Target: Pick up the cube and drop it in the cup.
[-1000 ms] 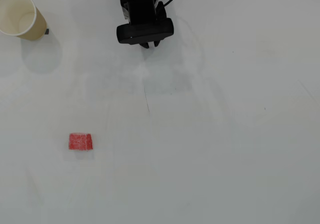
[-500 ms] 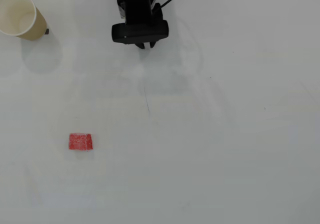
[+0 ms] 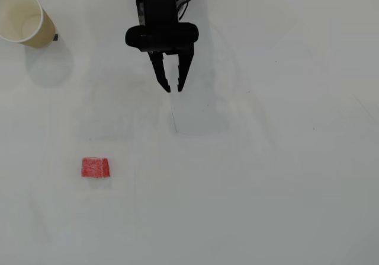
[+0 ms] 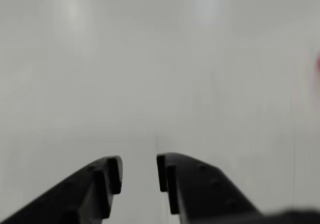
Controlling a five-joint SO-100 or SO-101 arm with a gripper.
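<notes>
**Gripper empty at upper centre; cube untouched at lower left**

My gripper [image 3: 172,89] hangs at the upper centre of the overhead view, fingertips pointing down-frame. The jaws stand a narrow gap apart with nothing between them; the wrist view [image 4: 137,173] confirms bare table [image 3: 284,176] in the slot.

The cube [image 3: 95,168] lies at the lower left of the overhead view, well apart from my fingertips, flat on the table. The wrist view shows only a red blur at its right edge.

Judgement: the cube looks small, light and rigid, and its speckled surface should give the pads some friction. I would take it across two opposite flat sides, low and centred.

The cup [image 3: 25,18] stands upright at the upper left corner, mouth open, well apart from both. Being paper, it probably tips easily if I nudge it.
</notes>
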